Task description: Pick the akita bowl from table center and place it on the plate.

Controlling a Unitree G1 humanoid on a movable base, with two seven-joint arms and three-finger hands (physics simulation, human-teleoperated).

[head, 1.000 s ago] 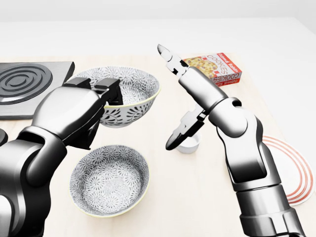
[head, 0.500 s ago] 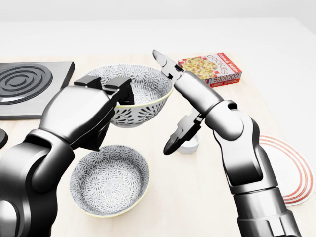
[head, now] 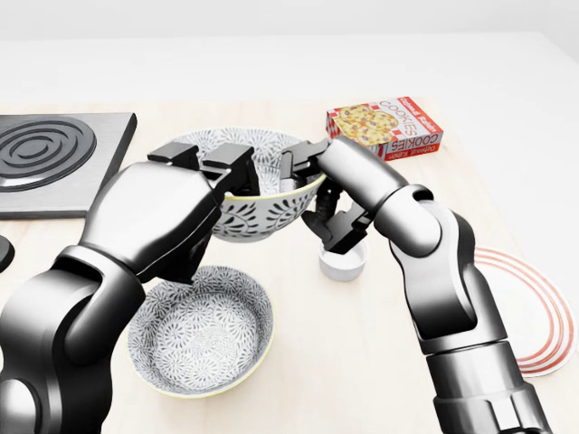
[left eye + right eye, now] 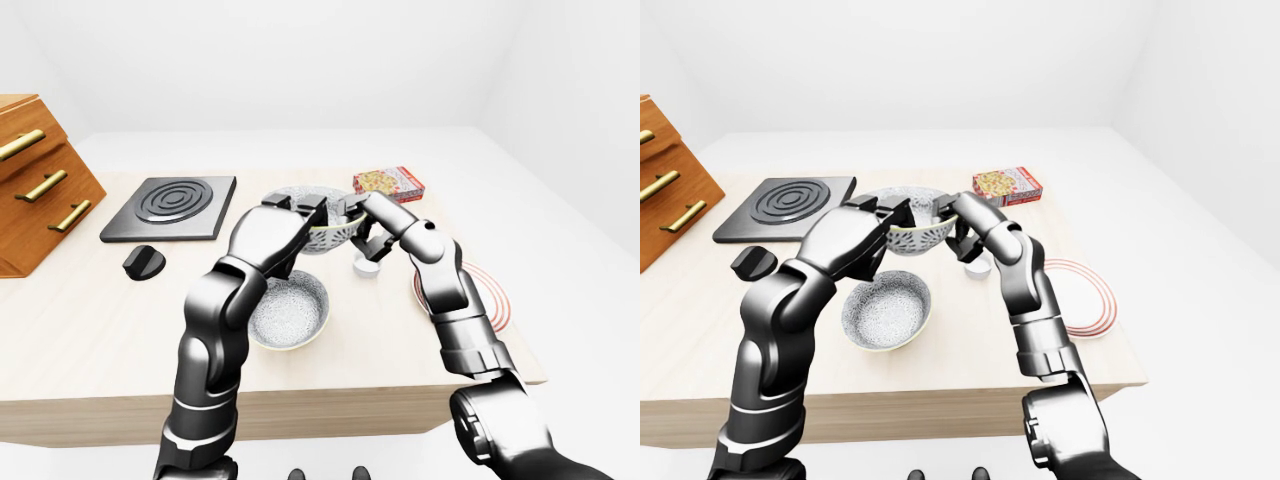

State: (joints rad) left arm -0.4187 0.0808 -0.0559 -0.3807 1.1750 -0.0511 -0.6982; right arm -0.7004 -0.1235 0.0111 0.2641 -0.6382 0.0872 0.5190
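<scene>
Since the earlier frame the right hand (image 3: 342, 174) has swung in from open air to the right rim of the akita bowl (image 3: 262, 215), and the bowl has shifted right with the left hand (image 3: 163, 212).

Both hands now hold it. The left fingers (image 3: 228, 168) are curled shut over the left rim. The right fingers (image 3: 303, 163) hook over the right rim with the thumb under the wall, so they look closed on it. The bowl sits far of centre on the worktop (image 3: 362, 362) and is slightly tilted. It appears raised, though the left hand hides its base.

My judgement is that the left hand has already lifted the bowl and carried it right, and the right hand is now taking it over. The next move calls for a release by the left hand and a travel right and nearer, passing over the small white cup (image 3: 344, 264) just beside the right thumb. The red-ringed plate (image 3: 540, 312) lies bare at the near right.

A second patterned bowl (image 3: 201, 330) rests near, below the left arm. A cookie box (image 3: 384, 127) lies far right and a black hob (image 3: 54, 158) far left. The pale wooden worktop also carries a black knob (image 4: 143, 262) and a wooden drawer chest (image 4: 40, 180). It stands in a plain white room.
</scene>
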